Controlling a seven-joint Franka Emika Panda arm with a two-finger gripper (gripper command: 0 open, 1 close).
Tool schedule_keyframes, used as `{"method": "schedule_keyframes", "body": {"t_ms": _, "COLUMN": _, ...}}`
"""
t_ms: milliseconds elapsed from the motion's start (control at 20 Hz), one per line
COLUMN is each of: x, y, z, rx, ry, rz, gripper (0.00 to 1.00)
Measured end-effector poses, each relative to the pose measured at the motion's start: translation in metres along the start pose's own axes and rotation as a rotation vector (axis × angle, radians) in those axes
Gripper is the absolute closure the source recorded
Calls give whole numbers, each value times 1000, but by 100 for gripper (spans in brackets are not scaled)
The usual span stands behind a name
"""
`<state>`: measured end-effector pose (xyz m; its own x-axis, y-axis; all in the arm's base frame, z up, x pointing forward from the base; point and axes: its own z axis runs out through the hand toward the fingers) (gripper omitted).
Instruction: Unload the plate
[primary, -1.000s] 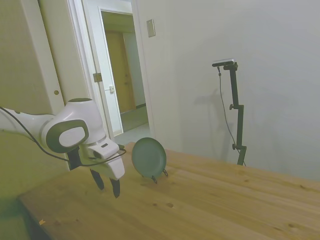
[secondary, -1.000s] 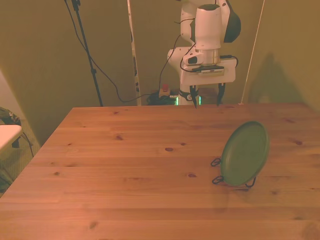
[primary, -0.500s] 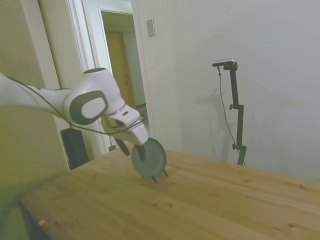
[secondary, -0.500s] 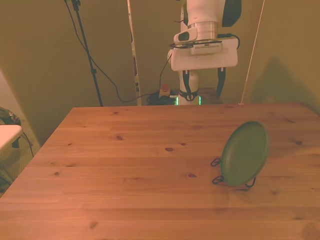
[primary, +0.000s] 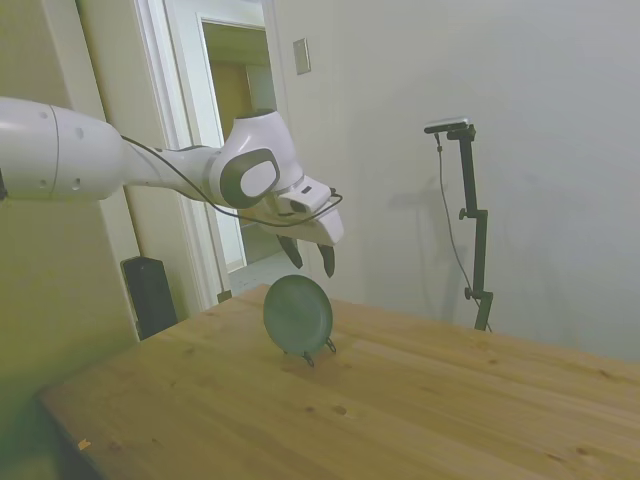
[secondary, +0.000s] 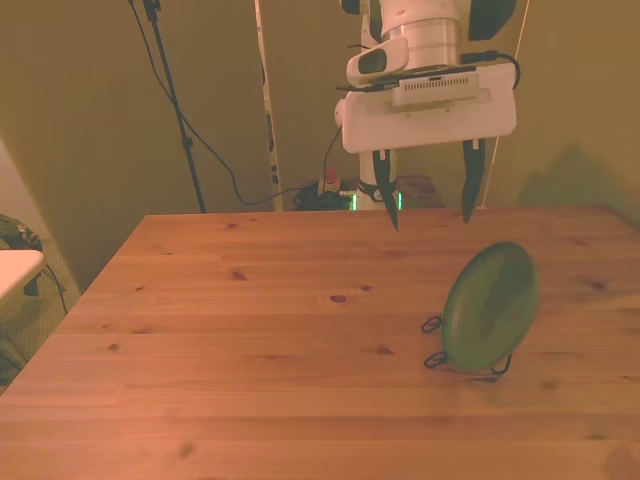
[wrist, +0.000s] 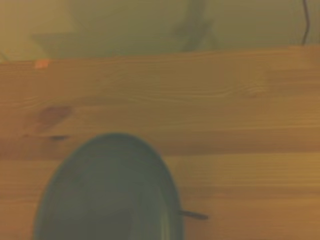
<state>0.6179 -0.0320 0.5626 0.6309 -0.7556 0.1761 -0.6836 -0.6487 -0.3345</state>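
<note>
Plate (primary: 297, 316) stands on edge below the spread fingers (primary: 291, 251).

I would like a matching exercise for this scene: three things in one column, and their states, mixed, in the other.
Things:
1. plate
2. pincer
3. wire stand

States:
a. open, in the air above the table
b. black, resting on the table
c. propped nearly upright, grey-green

Pairs: 1-c, 2-a, 3-b
</note>
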Motion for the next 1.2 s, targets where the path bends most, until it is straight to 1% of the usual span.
{"method": "schedule_keyframes", "body": {"t_ms": 50, "x": -10, "y": -3, "z": -11, "rx": 4, "ry": -13, "rz": -9, "gripper": 0}}
{"method": "schedule_keyframes", "body": {"t_ms": 200, "x": -9, "y": -3, "z": -11, "rx": 16, "ry": -5, "rz": -12, "gripper": 0}}
{"method": "schedule_keyframes", "body": {"t_ms": 400, "x": -8, "y": -9, "z": -6, "rx": 88, "ry": -25, "rz": -32, "gripper": 0}}
{"method": "schedule_keyframes", "body": {"t_ms": 700, "x": -22, "y": -31, "z": 4, "rx": 171, "ry": -112, "rz": -27, "gripper": 0}}
{"method": "schedule_keyframes", "body": {"t_ms": 850, "x": -26, "y": -37, "z": 14, "rx": 195, "ry": -184, "rz": -20, "gripper": 0}}
{"method": "schedule_keyframes", "body": {"t_ms": 950, "x": -26, "y": -35, "z": 23, "rx": 204, "ry": -242, "rz": -9, "gripper": 0}}
{"method": "schedule_keyframes", "body": {"t_ms": 1200, "x": -18, "y": -24, "z": 35, "rx": 217, "ry": -316, "rz": 15, "gripper": 0}}
